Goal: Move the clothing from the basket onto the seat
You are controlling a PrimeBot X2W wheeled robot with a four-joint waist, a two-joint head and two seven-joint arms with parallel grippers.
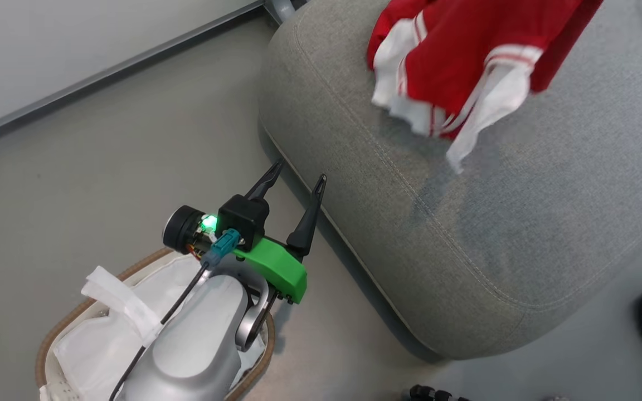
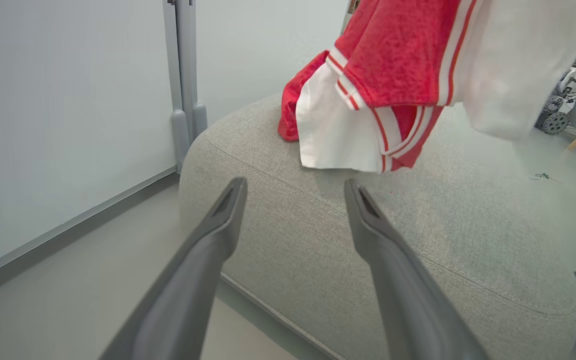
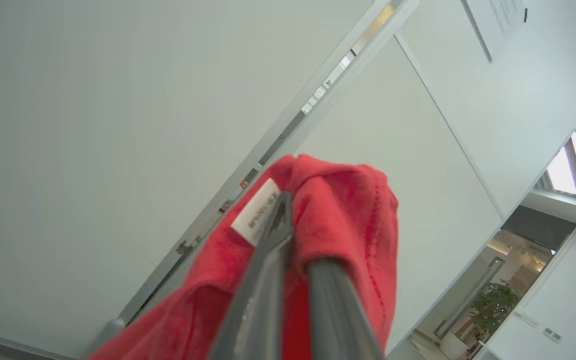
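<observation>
The right claw pinches the clothing by a fold so it dangles over the seat, its hem seemingly just clear. The left claw stands spread and empty near the basket, out of the way.

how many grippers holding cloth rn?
1. Right gripper, shut on the clothing, which hangs over the seat. Left gripper is open and empty, above the floor between basket and seat.

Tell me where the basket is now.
Head view, lower left: the basket sits on the floor beneath the left arm, left of the seat.
</observation>
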